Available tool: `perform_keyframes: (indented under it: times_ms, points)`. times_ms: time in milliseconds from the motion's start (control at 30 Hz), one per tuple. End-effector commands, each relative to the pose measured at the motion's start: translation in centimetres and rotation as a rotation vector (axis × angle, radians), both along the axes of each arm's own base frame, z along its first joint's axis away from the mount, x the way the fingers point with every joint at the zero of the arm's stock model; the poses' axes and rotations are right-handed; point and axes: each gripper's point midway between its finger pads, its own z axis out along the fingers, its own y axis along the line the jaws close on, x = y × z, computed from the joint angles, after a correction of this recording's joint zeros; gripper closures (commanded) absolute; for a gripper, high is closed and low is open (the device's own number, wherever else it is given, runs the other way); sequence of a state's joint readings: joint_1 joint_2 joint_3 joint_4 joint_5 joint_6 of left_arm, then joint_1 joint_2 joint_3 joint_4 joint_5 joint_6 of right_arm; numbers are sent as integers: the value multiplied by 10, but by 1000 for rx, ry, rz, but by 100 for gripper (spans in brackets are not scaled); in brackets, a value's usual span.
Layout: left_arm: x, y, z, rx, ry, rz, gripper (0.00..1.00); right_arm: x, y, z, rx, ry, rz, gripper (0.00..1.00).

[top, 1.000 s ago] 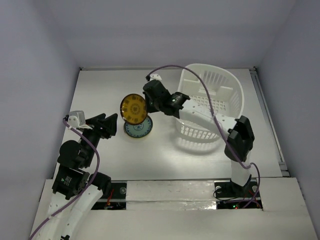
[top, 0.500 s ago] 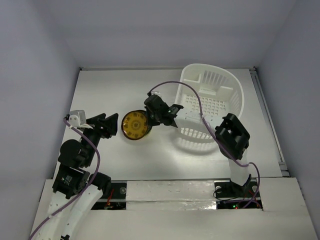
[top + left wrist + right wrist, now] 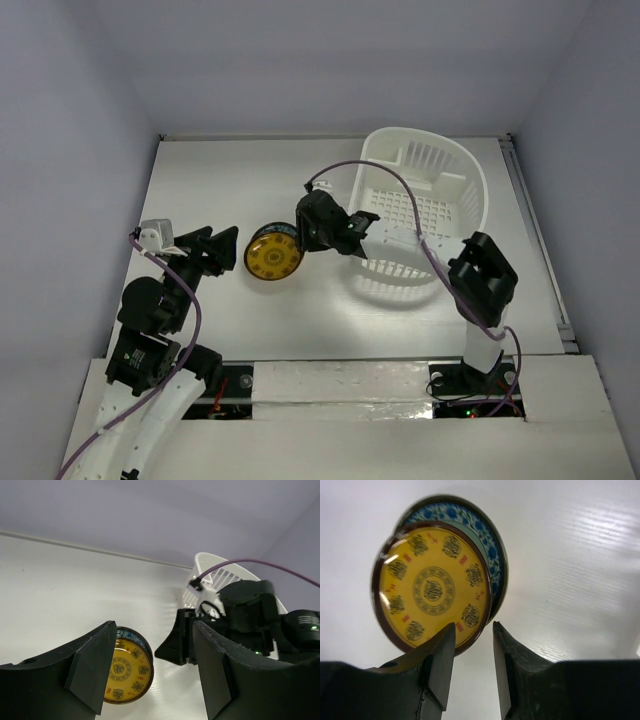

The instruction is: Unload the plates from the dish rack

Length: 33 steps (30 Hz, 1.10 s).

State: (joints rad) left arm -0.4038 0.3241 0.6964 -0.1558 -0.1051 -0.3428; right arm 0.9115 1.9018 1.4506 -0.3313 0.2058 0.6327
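— White table (image 3: 215, 175), pale walls behind. How are the fingers of the right gripper (image 3: 473, 629)?
— A little apart, pinching nothing. The amber plate (image 3: 432, 587) lies just past their tips, on top of the blue plate (image 3: 492, 540) and off-centre toward the near side. Both sit on the table left of the rack (image 3: 470, 175).
— And the left gripper (image 3: 152, 632)?
— Fingers spread wide, empty, aimed at the plates from the left; near, not touching. The right arm crosses the rack's near-left rim.
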Motion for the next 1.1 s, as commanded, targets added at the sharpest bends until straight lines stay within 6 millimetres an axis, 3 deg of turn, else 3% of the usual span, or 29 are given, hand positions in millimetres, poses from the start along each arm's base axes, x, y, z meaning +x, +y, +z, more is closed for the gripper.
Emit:
perform_keyframes:
  times_ms: [0, 133, 167, 200, 267, 333, 367, 433, 467, 533, 567, 633, 667, 700, 767, 800, 833, 967, 1067]
  points:
    - [1, -2, 11, -17, -33, -7, 41, 8, 11, 73, 114, -147, -8, 58]
    - [3, -1, 10, -12, -28, -2, 40, 4, 6, 103, 135, -203, -1, 59]
    - [3, -1, 9, -12, -27, -1, 40, -1, 8, 109, 142, -213, 7, 63]
    - [3, -1, 9, -12, -27, 0, 40, -1, 5, 116, 149, -227, 2, 82]
    - [4, -1, 9, -12, -23, 2, 41, -10, -1, 133, 180, -264, 20, 100]
    - [5, -1, 8, -11, -20, 4, 41, -21, -6, 140, 204, -281, 62, 100]
    - [5, -1, 8, -10, -21, 4, 43, -28, 0, 142, 233, -285, 94, 100]
    - [6, -2, 8, -11, -20, 4, 54, -38, 7, 132, 240, -248, 161, 100]
    - [6, -2, 8, -7, -18, 4, 68, -50, 21, 118, 219, -222, 212, 100]
    - [8, 1, 7, -8, -15, 18, 83, -63, 36, 94, 157, -188, 271, 100]
    - [9, 1, 7, -8, -12, 22, 92, -74, 56, 75, 125, -161, 318, 100]
    - [10, 5, 6, -9, -7, 43, 95, -87, 74, 53, 73, -134, 366, 100]
    - [10, 6, 6, -10, -8, 48, 96, -95, 78, 34, 40, -109, 384, 100]
    - [10, 7, 7, -12, -9, 53, 96, -101, 99, 32, 48, -111, 412, 100]
    - [9, 9, 7, -15, -10, 60, 91, -107, 114, 22, 64, -93, 441, 100]
    - [9, 9, 7, -16, -11, 62, 88, -107, 119, 8, 53, -73, 445, 100]
    - [8, 10, 9, -20, -19, 63, 85, -111, 126, 10, 68, -71, 460, 100]
    - [5, 11, 11, -24, -29, 62, 68, -108, 133, -4, 60, -65, 452, 100]
    - [5, 10, 12, -25, -34, 54, 61, -100, 130, -23, 2, -61, 420, 100]
